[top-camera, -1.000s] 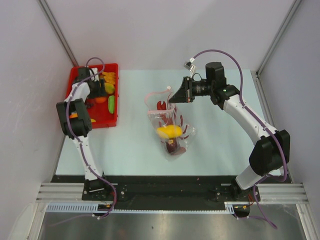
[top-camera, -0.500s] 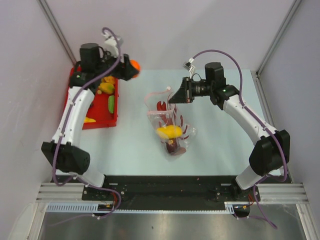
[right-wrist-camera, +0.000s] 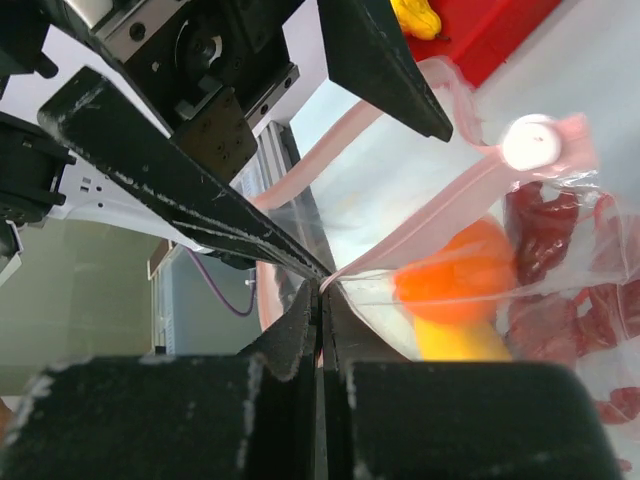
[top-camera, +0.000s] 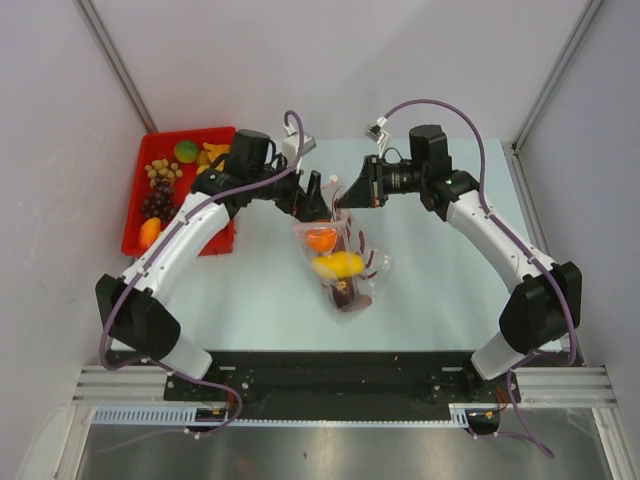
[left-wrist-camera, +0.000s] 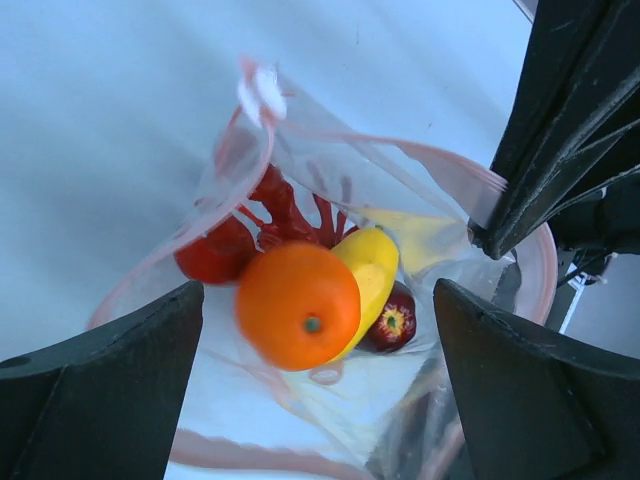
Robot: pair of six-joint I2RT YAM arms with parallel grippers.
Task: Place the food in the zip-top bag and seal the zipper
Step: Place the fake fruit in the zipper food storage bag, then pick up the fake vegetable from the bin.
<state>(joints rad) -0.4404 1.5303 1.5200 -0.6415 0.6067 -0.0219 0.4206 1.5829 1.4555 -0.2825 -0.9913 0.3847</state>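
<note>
Bag [top-camera: 345, 262] holds 3 fruits: 1 orange [left-wrist-camera: 298, 305], 1 yellow fruit, 1 apple [left-wrist-camera: 393, 322]. Left gripper [top-camera: 316, 203] jaws spread; right gripper [top-camera: 346, 192] pinches bag's rim.

My left gripper [top-camera: 316, 196] hangs right over the mouth of the clear red-dotted plastic bag [top-camera: 365, 262], and my right gripper [top-camera: 343, 192] pinches the bag's top edge. Inside I see a round orange toy fruit [top-camera: 321, 239] sitting above a yellow toy fruit [top-camera: 340, 264]. More toy food lies in the red rectangular tray [top-camera: 200, 133], far left.
</note>
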